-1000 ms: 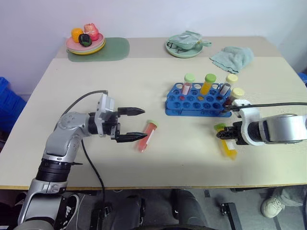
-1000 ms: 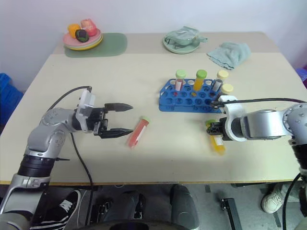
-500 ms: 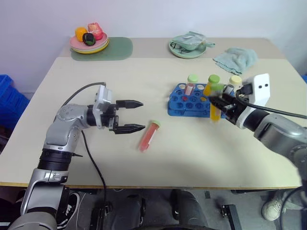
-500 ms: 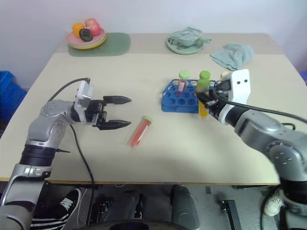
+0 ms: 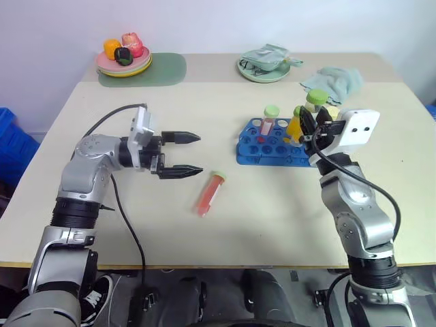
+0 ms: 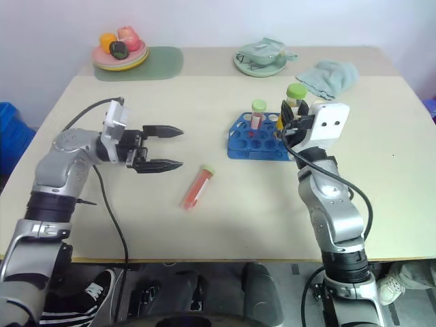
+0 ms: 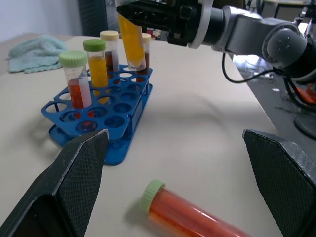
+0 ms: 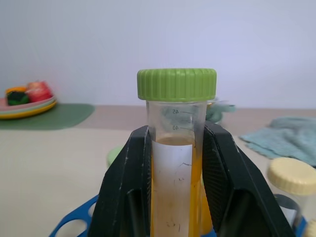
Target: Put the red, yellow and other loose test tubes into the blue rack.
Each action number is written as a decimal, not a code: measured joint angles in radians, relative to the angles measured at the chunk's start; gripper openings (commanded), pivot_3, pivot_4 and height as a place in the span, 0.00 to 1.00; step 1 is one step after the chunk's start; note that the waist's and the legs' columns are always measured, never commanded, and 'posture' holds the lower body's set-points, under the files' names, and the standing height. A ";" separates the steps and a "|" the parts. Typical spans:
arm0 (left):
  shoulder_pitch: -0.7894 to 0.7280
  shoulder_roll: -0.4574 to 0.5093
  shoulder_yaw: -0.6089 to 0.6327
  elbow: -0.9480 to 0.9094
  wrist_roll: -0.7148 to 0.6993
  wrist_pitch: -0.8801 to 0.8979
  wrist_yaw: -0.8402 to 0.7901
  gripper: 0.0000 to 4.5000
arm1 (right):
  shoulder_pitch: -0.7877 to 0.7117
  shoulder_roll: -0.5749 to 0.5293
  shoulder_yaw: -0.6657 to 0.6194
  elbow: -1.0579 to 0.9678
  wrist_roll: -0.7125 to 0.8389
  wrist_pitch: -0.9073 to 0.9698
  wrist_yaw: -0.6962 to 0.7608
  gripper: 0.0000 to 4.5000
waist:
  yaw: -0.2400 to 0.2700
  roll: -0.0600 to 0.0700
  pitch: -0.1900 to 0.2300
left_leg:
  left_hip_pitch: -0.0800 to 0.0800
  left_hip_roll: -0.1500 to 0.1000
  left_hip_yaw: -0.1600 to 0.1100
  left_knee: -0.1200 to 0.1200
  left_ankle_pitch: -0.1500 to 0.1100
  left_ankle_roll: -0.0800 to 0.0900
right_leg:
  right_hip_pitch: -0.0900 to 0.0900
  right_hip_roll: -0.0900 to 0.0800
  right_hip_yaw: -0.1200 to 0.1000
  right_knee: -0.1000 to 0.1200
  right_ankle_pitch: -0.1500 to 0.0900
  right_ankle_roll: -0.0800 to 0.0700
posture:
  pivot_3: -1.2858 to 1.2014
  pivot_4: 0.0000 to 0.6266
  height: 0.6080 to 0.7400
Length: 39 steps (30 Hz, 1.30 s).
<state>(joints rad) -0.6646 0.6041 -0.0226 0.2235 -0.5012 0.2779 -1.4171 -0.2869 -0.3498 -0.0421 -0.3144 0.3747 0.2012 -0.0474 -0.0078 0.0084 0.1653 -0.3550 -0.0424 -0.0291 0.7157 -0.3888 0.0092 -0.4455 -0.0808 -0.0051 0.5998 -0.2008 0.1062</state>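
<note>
My right gripper (image 5: pixel 310 122) is shut on a yellow test tube (image 8: pixel 180 148) with a green cap (image 5: pixel 314 99). It holds the tube upright just above the right end of the blue rack (image 5: pixel 262 151). Standing in the rack are a red tube (image 7: pixel 77 84), a yellow tube (image 7: pixel 97 64) and two yellow-capped tubes (image 7: pixel 111 44). A loose red tube (image 5: pixel 210 194) with a green cap lies on the table in front of the rack. My left gripper (image 5: pixel 199 153) is open and level, left of that tube, with its fingers (image 7: pixel 74 187) not touching it.
At the back left a plate of fruit (image 5: pixel 124 61) sits on a green mat (image 5: pixel 167 68). A green plate with a cloth (image 5: pixel 266 65) and a teal towel (image 5: pixel 334 80) lie behind the rack. A blue crate (image 5: pixel 10 139) stands beyond the table's left edge.
My right gripper lifted the yellow tube off the table, turned it upright and carried it back over the rack's right end. My left gripper, still open, rose slightly away from the red tube.
</note>
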 measured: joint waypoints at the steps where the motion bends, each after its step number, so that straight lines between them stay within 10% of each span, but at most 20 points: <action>1: 0.000 0.002 0.000 0.003 0.000 0.001 0.000 1.00 | 0.003 0.010 -0.001 0.012 -0.021 -0.020 0.005 0.18 | -0.004 0.000 0.000 | 0.000 0.000 0.000 0.000 0.000 0.000 | 0.000 0.000 0.000 0.000 0.000 0.000 | 0.52 0.24 1.00; 39: -0.037 0.025 0.000 -0.027 0.011 0.069 0.001 1.00 | -0.027 0.196 -0.044 0.303 -0.235 -0.276 0.083 0.18 | -0.014 0.000 0.000 | 0.002 0.000 0.000 0.000 0.001 -0.001 | -0.001 0.000 0.000 0.008 0.000 0.000 | 0.52 0.24 1.00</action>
<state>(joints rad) -0.7020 0.6292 -0.0227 0.1963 -0.4907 0.3466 -1.4166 -0.3142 -0.1540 -0.0865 -0.0116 0.1399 -0.0744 0.0355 -0.0216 0.0088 0.1655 -0.3529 -0.0423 -0.0290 0.7157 -0.3882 0.0082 -0.4465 -0.0810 -0.0049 0.6079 -0.2009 0.1060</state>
